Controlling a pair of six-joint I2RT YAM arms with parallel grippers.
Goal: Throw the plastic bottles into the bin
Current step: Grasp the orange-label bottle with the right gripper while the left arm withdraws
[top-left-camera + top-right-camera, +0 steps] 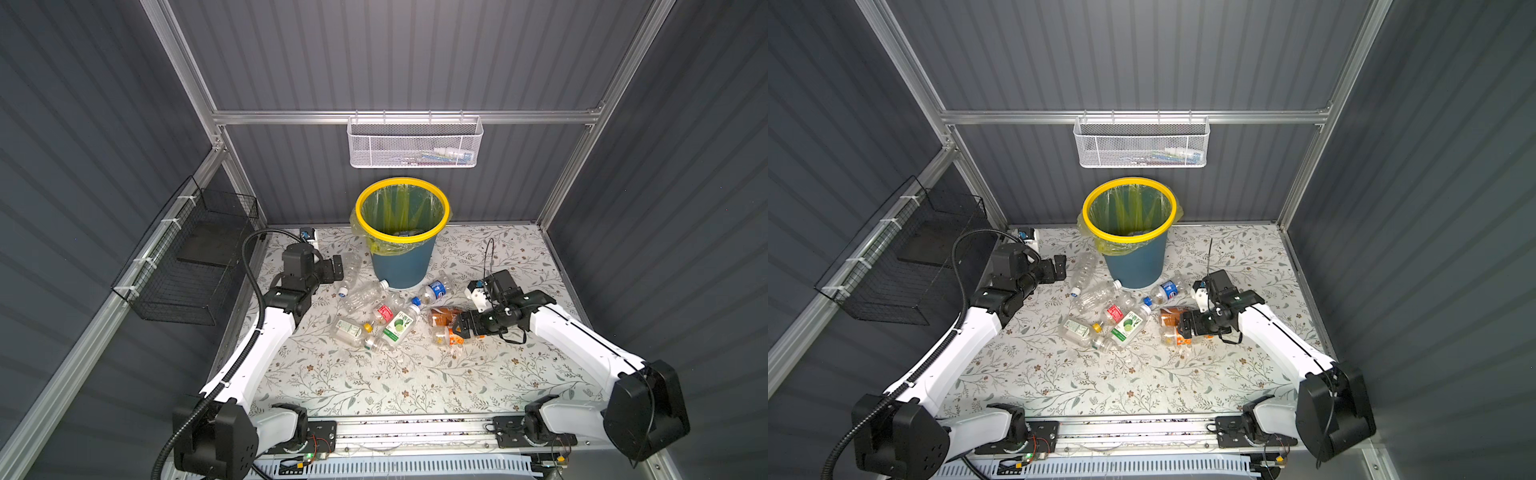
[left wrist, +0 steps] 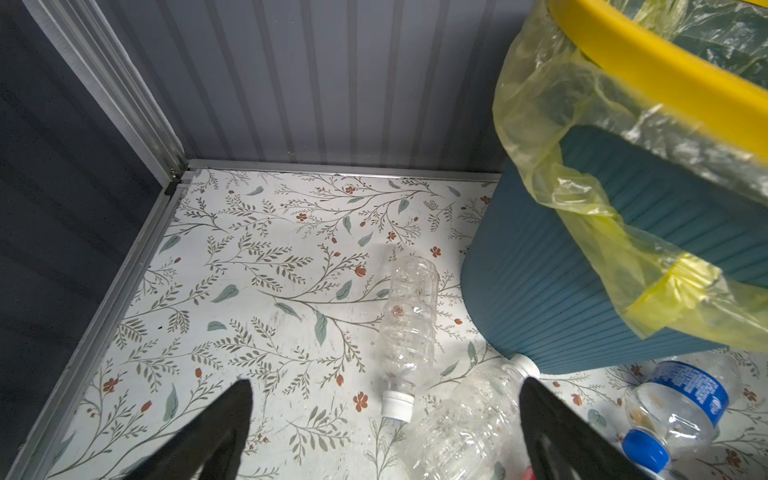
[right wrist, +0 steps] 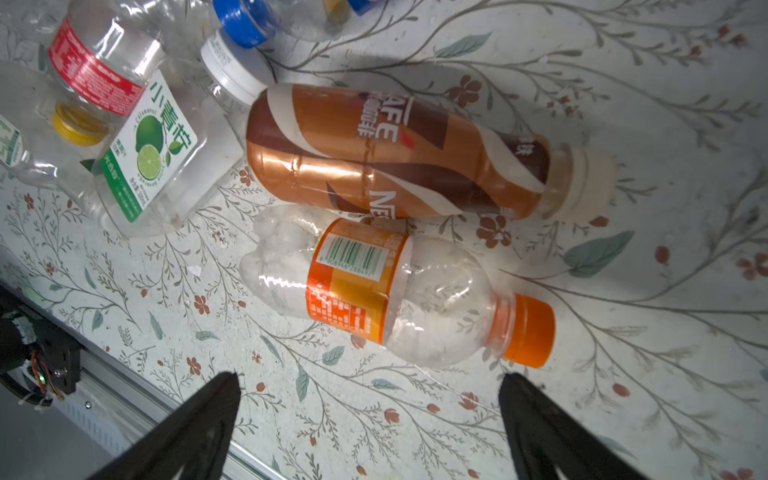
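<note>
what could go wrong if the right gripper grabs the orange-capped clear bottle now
The clear orange-labelled plastic bottle lies against the brown coffee bottle, so the open right gripper may snag or shove both. Being round and smooth, it could also slip from the jaws short of the yellow-rimmed teal bin.

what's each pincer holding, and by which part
Nothing is held: the left pincer and right pincer are both open and empty, the right one near the orange-capped clear plastic bottle.
</note>
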